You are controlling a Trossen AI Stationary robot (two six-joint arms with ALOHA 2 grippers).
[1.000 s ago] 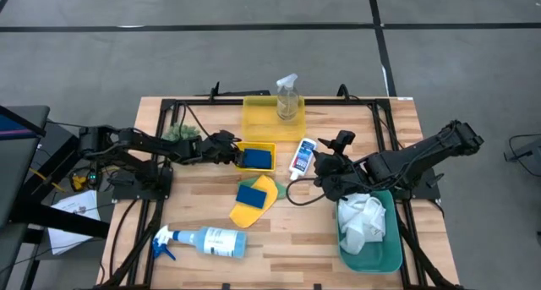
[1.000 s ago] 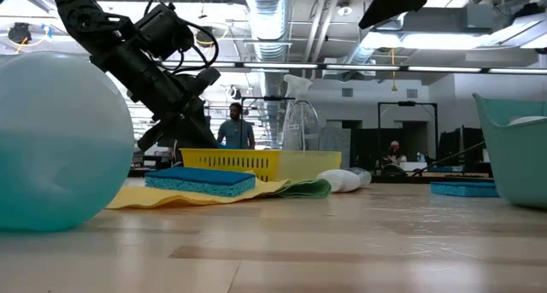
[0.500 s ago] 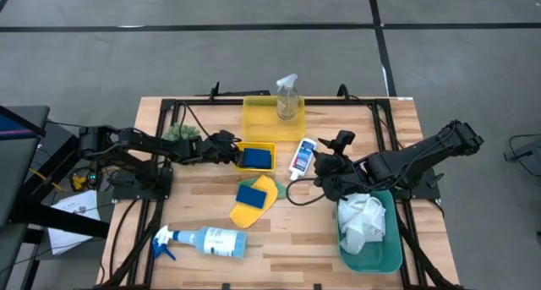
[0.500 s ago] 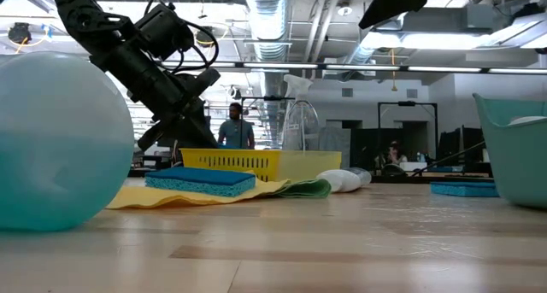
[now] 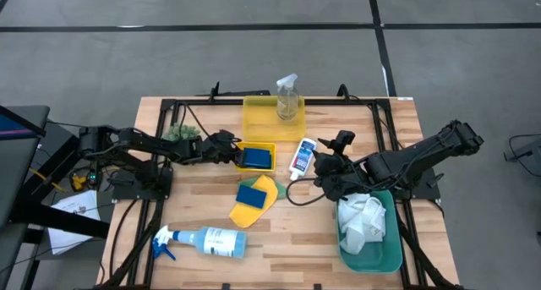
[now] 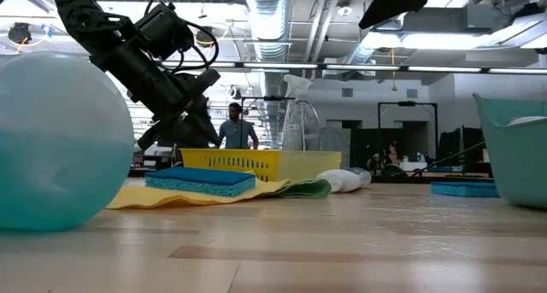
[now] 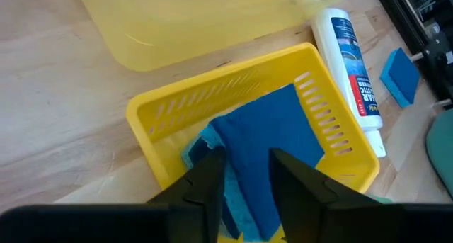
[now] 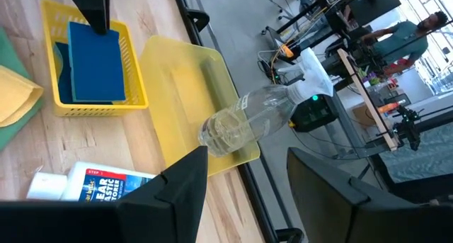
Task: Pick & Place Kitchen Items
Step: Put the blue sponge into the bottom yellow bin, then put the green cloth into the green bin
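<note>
My left gripper (image 5: 236,155) is in the small yellow basket (image 5: 256,145), letting go of a blue sponge (image 7: 272,140). My right gripper (image 5: 322,166) hangs open and empty beside the small white bottle (image 5: 302,157), which lies on its side. A second blue sponge (image 5: 250,194) lies on the yellow and green cloths (image 5: 264,188). A third blue sponge (image 7: 400,76) lies on the table past the bottle. A clear spray bottle (image 5: 287,97) stands on the flat yellow tray (image 5: 258,119). A blue-white spray bottle (image 5: 203,239) lies near the front edge. A white cloth (image 5: 363,218) lies in the teal bin (image 5: 376,258). My left gripper opens its two fingers (image 7: 211,178) at the sponge's end nearest the arm (image 7: 244,200). The fingers slant down from the table's left. The sponge sits tilted in the basket, its far end low against the basket's wall.
A small green plant (image 5: 179,134) stands behind the left arm. A black frame (image 5: 338,100) runs along the table's far edge and sides. Bare wood lies between the cloths and the teal bin. People stand in the room beyond (image 6: 235,126).
</note>
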